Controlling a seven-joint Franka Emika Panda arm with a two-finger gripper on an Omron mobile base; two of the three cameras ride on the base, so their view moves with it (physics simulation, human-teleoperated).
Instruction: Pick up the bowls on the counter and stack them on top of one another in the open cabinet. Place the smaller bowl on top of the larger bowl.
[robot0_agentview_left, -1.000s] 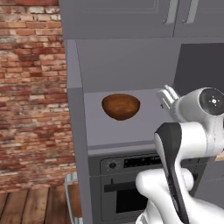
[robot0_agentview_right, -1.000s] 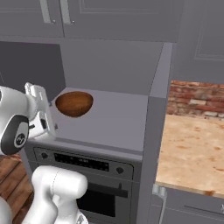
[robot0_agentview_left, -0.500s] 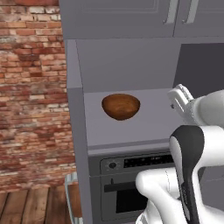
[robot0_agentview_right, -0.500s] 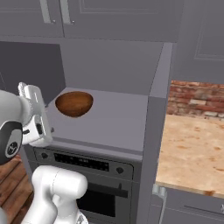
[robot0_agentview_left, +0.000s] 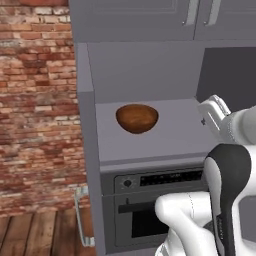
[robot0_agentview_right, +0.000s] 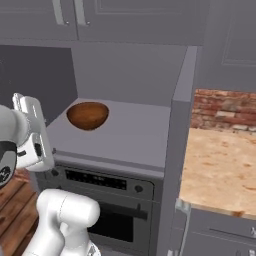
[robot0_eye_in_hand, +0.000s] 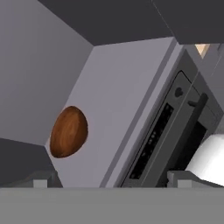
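Note:
The larger bowl, glossy dark brown, sits upright on the grey shelf of the open cabinet, toward its left back. My gripper hangs open and empty in front of the shelf's edge, well clear of the bowl, its fingertips wide apart. The tan counter lies to the right of the cabinet. The smaller bowl is out of view.
A built-in oven sits under the shelf. Grey twin-door cabinets hang above. The cabinet's side wall separates shelf and counter. A red brick wall stands to the left.
My hand has drawn back from the shelf, away from the brown bowl and toward the front edge. The bowl has stayed in place. The jaws stay open.

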